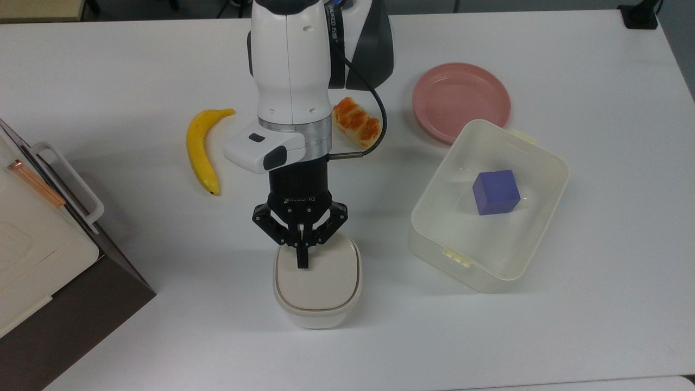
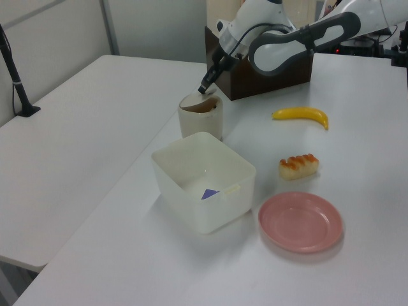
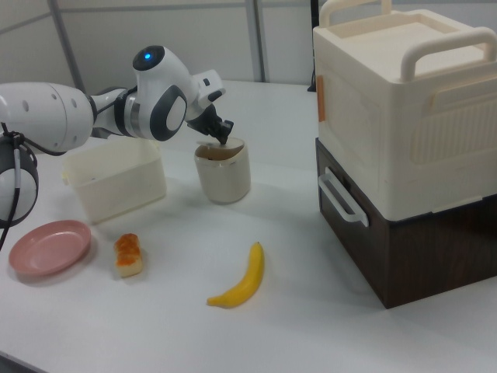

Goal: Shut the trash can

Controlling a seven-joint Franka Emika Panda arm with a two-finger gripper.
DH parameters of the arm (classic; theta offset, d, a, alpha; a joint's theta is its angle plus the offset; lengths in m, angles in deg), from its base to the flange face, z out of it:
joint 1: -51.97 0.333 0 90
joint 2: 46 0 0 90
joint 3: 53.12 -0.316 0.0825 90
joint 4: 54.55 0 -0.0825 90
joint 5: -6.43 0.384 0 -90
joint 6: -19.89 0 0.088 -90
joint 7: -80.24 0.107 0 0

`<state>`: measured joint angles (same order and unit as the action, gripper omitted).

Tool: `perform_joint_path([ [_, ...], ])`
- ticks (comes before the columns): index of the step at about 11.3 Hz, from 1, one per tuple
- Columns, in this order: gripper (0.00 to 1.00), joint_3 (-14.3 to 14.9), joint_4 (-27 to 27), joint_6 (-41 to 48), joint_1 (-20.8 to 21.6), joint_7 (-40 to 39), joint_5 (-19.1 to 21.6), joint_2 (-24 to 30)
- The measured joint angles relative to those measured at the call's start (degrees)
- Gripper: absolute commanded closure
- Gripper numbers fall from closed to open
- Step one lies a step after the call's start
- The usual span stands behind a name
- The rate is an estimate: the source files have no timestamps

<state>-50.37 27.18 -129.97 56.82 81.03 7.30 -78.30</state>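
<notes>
A white surface [image 1: 570, 336] carries one trash can [image 1: 317, 282], one banana [image 1: 201, 147], one pastry [image 1: 357, 123], one pink plate [image 1: 460, 101] and one tub [image 1: 488, 206] holding one blue cube [image 1: 495, 191]. The gripper [image 1: 302, 263], jaws pressed together, touches the tilted lid [image 1: 317, 277] near the front edge, bare surface all around.

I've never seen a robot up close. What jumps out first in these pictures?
The big white robot arm reaching over the table, its black gripper pressing on the lid of a small cream trash can near the table's front edge in the top view. To the top view's right sits a white tub holding a blue cube, with a pink plate behind it and a banana to the arm's left.
</notes>
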Motion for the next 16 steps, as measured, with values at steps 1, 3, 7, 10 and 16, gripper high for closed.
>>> perform_joint_path([
  [1,0.96,0.0,0.3,1.1,0.0,0.0,0.0,0.2],
  [3,0.96,-0.1,1.4,1.3,0.0,0.0,0.0,0.2],
  [7,0.96,-0.1,2.5,1.3,0.0,0.0,0.0,0.6],
  [10,0.94,-0.1,3.2,1.3,0.0,0.0,0.0,0.9],
  [16,0.79,-0.1,3.4,1.3,0.0,0.1,0.0,1.9],
])
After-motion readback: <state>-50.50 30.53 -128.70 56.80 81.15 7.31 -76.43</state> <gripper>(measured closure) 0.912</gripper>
